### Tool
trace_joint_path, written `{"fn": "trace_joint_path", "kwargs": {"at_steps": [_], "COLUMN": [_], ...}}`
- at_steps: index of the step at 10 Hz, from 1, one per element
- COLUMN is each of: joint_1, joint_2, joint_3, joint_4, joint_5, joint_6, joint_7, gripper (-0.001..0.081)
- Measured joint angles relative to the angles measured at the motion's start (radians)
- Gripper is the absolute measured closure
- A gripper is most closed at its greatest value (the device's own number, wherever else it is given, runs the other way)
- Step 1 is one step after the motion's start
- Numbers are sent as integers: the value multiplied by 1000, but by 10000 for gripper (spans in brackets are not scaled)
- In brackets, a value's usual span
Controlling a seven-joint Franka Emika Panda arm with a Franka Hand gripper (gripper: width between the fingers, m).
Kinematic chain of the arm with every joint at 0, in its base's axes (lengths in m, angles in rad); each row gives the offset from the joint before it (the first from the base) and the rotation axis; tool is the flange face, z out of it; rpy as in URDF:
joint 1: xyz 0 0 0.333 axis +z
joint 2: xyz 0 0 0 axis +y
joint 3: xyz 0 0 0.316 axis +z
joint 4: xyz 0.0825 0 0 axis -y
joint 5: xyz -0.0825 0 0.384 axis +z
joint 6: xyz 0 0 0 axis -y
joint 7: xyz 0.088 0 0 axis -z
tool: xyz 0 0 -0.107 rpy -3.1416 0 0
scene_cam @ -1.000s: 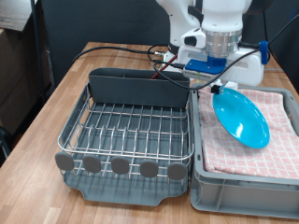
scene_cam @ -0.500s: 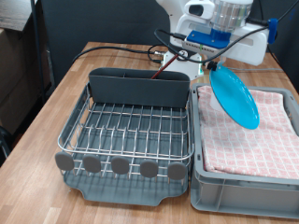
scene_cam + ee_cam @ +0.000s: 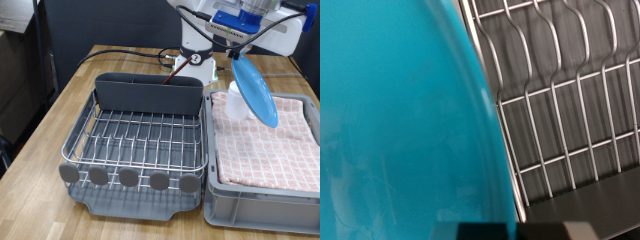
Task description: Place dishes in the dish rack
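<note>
A: Starting nearest the exterior camera, what's there?

B: The dish rack (image 3: 135,140) sits on the counter (image 3: 60,110), its row of grey discs (image 3: 128,177) along the front edge. No dish is visible on its wires. Just to the exterior view's right is the grey crate (image 3: 262,195) lined with pink checked cloth (image 3: 265,145).

A: And the plate?

B: The light-blue plate (image 3: 254,90) hangs tilted nearly on edge above the crate's far corner, clear of the cloth. Behind it, low down, I can make out something white, possibly the mug, but I can't be sure.

A: Is the gripper holding it?

B: The gripper (image 3: 236,52) is at the plate's top rim, at the exterior view's top, and the plate hangs from there, so I judge it clamped on the rim. The wrist view shows the plate (image 3: 405,120) filling most of the picture, with rack wires (image 3: 565,90) beyond it.

A: Which step is this?

B: I'd say carrying plate 1 of the dishes towards the rack, not yet set down.

A: Room to move?

B: Open air over the rack; the tall grey back compartment (image 3: 148,93) and the crate wall between are the edges to clear.
</note>
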Motion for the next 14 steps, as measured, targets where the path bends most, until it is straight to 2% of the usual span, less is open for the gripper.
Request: {"fn": "trace_joint_path", "kwargs": {"at_steps": [1,3,4,6,9,10,11,13,14], "joint_1": [0,-2,-7,-26,-65,-80,-87,-87,-87], "joint_2": [-1,-17,-31,-57,-66,-66,-66,-62,-57], "joint_3": [0,1,-5,-28,-82,-104,-110,-108,-109], "joint_4": [0,11,17,18,23,24,24,24,26], "joint_5": [-15,-115,-172,-289,-436,-477,-499,-502,-533], "joint_6": [-5,-96,-151,-196,-188,-156,-130,-139,-138], "joint_7": [1,-16,-50,-124,-246,-274,-293,-291,-291], "gripper": [790,790,790,790,790,790,790,790,790]}}
